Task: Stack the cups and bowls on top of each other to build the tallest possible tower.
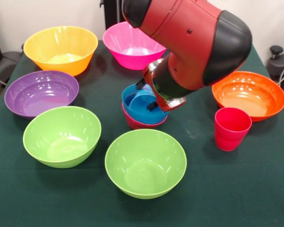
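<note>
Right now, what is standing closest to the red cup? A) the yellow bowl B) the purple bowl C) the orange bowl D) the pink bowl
C: the red cup stands upright just in front of the orange bowl, while the other three bowls sit much farther off.

- The stack of small blue and red plastic bowls [143, 109] is set mid-counter [255, 189].
- The red-pink plastic tumbler [232, 128] is placed to its right, before the orange plastic bowl [248, 95].
- Two lime green plastic bowls [62, 136] [145, 163] are set in front.
</note>
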Controlling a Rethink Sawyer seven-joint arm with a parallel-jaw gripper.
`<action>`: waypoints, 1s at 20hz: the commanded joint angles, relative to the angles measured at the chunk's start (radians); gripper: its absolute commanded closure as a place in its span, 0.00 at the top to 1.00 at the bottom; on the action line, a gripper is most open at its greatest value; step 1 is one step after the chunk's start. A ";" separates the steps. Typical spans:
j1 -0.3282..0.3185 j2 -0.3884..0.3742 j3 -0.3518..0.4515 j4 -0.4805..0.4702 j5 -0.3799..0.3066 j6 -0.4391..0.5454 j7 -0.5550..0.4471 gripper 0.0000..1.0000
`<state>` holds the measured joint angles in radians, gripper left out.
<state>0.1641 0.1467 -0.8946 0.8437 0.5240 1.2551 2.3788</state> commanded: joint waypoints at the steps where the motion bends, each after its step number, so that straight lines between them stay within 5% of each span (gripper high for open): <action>1: 0.033 0.015 0.118 -0.047 0.036 0.028 0.250 1.00; 17: 0.010 -0.001 0.125 -0.021 -0.009 -0.056 0.145 1.00; 18: 0.012 -0.003 0.124 -0.016 -0.016 -0.056 0.135 0.00; 20: 0.005 -0.001 0.119 -0.019 -0.028 -0.059 0.116 0.00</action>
<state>0.1916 0.1533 -0.8946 0.8333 0.5308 1.2555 2.4088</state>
